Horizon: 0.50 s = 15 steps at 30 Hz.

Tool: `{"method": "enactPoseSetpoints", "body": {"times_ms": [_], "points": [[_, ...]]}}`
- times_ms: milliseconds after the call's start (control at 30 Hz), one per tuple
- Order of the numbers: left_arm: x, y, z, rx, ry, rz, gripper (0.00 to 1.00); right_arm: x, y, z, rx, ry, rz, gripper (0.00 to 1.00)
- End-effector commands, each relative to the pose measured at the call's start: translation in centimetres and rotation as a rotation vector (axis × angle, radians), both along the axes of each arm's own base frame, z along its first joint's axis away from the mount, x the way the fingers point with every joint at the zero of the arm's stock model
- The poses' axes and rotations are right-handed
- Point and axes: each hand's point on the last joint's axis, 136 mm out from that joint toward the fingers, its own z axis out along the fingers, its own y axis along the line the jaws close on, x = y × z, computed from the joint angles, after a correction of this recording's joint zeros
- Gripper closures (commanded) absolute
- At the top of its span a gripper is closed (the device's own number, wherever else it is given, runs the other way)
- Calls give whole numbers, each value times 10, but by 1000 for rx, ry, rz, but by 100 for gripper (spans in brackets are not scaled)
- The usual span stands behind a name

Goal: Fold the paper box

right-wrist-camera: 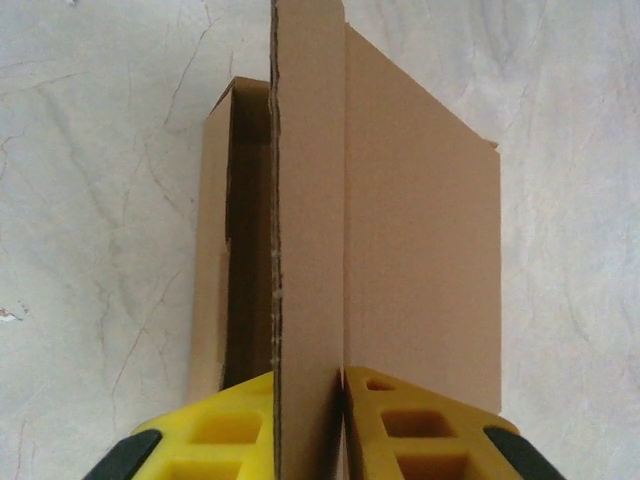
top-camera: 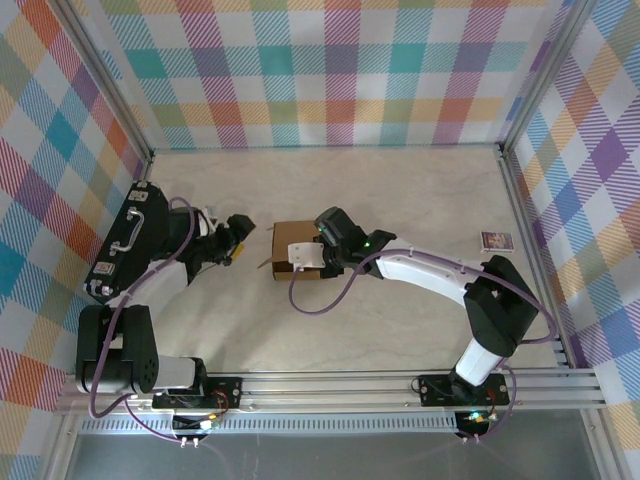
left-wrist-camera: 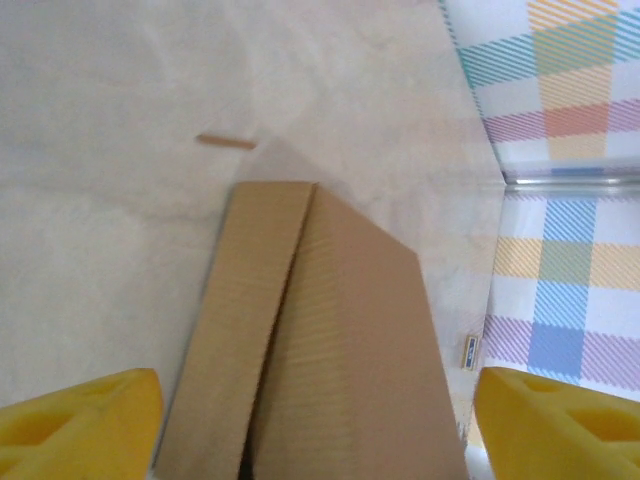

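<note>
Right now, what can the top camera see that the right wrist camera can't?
The top view takes in the black case at the left, the small packet at the right, and the left gripper. The right wrist view shows up close the right gripper pinching a wall of the paper box, seen edge-on. Both show the paper box on the table.

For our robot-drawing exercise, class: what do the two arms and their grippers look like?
The right arm and left arm have white links between chunky black joints, each trailing a looping purple cable. Both grippers' fingers are blocky yellow with moulded recesses.
</note>
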Motion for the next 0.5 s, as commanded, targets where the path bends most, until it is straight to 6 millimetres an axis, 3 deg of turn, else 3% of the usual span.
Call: {"method": "enactPoseSetpoints", "body": {"times_ms": [0, 67, 200, 367, 467], "points": [[10, -22, 16, -24, -51, -92, 15, -3, 1, -20, -32, 5, -10, 78], [11, -42, 8, 3, -29, -181, 16, -4, 4, -24, -34, 9, -7, 77], [0, -70, -31, 92, 66, -294, 23, -7, 6, -27, -27, 15, -7, 73], [-9, -62, -69, 201, 158, -315, 29, -12, 5, -28, -19, 35, -6, 69], [-12, -64, -82, 195, 195, -335, 41, -14, 5, -29, -17, 45, -11, 64]]}}
